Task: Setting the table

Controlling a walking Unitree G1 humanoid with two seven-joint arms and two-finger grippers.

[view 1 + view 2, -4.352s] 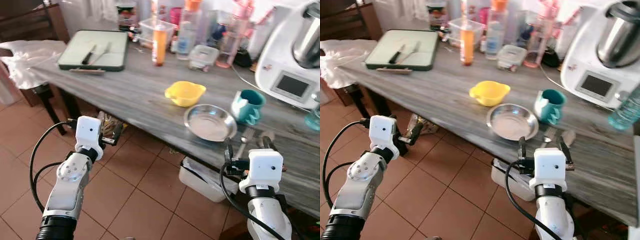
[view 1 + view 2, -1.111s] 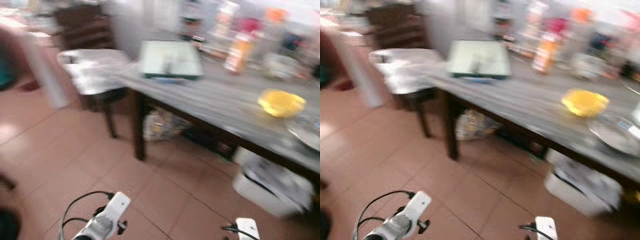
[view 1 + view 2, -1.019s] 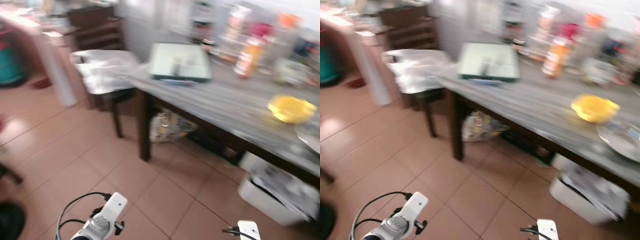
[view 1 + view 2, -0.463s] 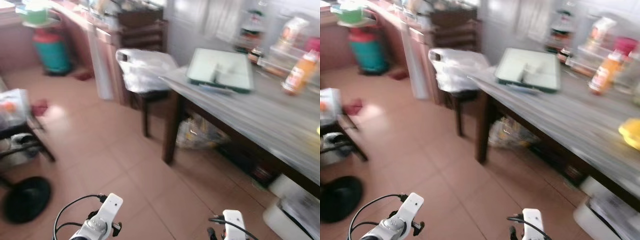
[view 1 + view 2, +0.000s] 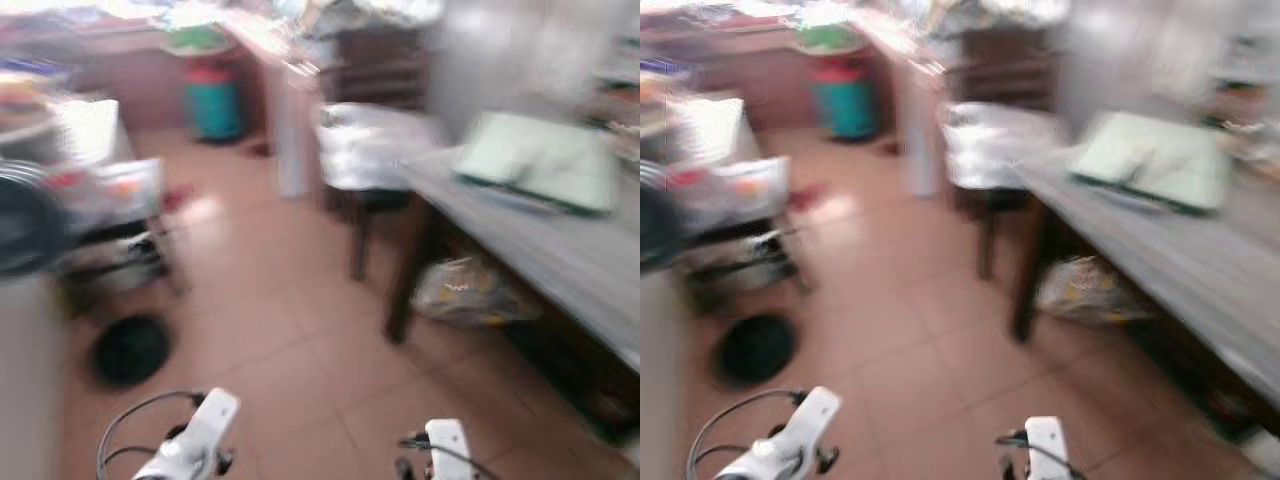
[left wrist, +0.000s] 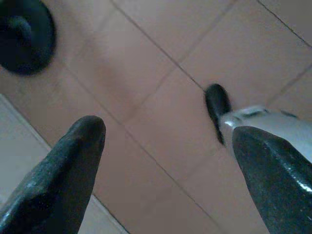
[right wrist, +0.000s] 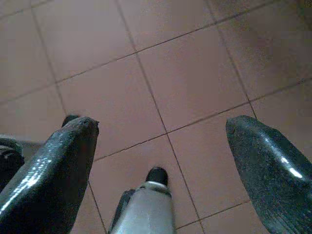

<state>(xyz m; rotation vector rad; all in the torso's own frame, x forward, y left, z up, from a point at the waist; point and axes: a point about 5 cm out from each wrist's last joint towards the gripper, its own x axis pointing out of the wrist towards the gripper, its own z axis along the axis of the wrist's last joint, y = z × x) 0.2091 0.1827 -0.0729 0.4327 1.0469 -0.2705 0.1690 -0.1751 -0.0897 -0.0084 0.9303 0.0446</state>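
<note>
Hanging low at the frame's bottom, the left gripper [image 6: 165, 161] and right gripper [image 7: 158, 161] spread their fingers wide, grasping nothing. A blurred wooden table [image 5: 560, 255] with a green tray [image 5: 540, 160] fills the right side.

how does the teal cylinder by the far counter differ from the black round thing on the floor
The teal cylinder stands upright and tall against the far counter, with a red band near its top; the black round object lies low and flat on the tiled floor. The cylinder sits far from the robot, the black object much nearer. Both rest on the floor to the left of the grey wooden table, and both are blurred.
</note>
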